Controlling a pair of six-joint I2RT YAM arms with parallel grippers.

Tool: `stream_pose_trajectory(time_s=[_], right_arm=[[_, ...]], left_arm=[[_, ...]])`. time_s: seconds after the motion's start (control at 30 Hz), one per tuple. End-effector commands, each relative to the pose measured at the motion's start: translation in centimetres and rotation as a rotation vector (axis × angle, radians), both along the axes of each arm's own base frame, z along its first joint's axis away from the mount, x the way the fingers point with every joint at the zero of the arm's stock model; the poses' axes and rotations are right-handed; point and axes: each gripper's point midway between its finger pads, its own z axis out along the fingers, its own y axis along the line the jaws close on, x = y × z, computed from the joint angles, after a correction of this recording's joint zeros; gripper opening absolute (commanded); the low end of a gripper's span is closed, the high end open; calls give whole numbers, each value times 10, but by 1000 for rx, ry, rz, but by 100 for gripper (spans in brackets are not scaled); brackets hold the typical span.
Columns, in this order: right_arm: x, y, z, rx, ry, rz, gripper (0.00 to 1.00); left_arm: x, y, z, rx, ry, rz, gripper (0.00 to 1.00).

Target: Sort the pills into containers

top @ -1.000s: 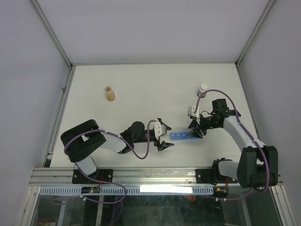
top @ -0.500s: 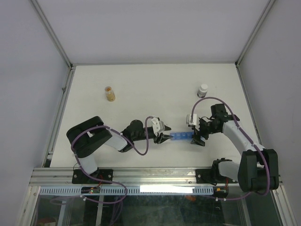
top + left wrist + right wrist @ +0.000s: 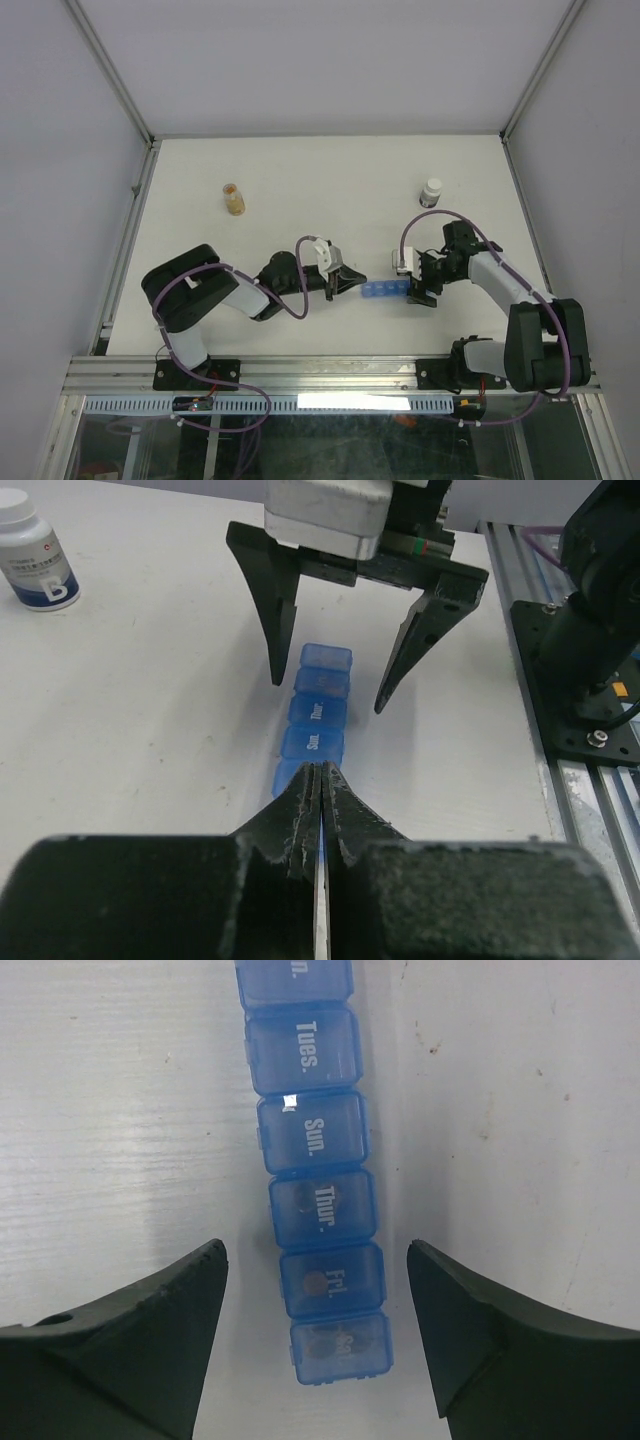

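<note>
Right between the two tools sat the narrow translucent-blue plastic pill organizer (image 3: 385, 290), and everything hinged on how it was lined up. Its long axis ran dead straight from the tips of the left gripper (image 3: 320, 785) out to the right gripper (image 3: 315, 1250), so each arm looked down the row from opposite ends. Neither was really nearer, each had its own end.

The left gripper was clenched tight, tips together in the air, well above the compartment closest to it. It hadn't nipped a lid edge and wasn't touching the strip. The right gripper was spread wide, one finger either side of its end of the row, across the narrow width. Bare white table (image 3: 120, 1110) showed between each finger and the plastic, so no contact there. My guess is the next move needed the right one to close across that width, or the left to work a lid.

Views-wise, from above you only got a blue strip between two black claws. The right wrist camera was the one showing the lids all down, with day labels. It also showed a tiny tan-orange pill (image 3: 313, 1282) through the "Fri." lid, second from that gripper's end. The left wrist camera added a small white-capped bottle (image 3: 35, 555), well off ahead and to the left of its tips.
</note>
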Motion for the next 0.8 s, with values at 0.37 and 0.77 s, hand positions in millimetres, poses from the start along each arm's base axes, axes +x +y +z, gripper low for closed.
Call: stream_pose_trajectory(time_s=[0.37,0.77], right_arm=[[6,-2,-14,-75,-22,54,63],[7,0,-15,-80,-31,64,52]], left_arm=[[-4,-29,6,-27,22,-82,0],[-4,-40,-3,14,0,-82,0]])
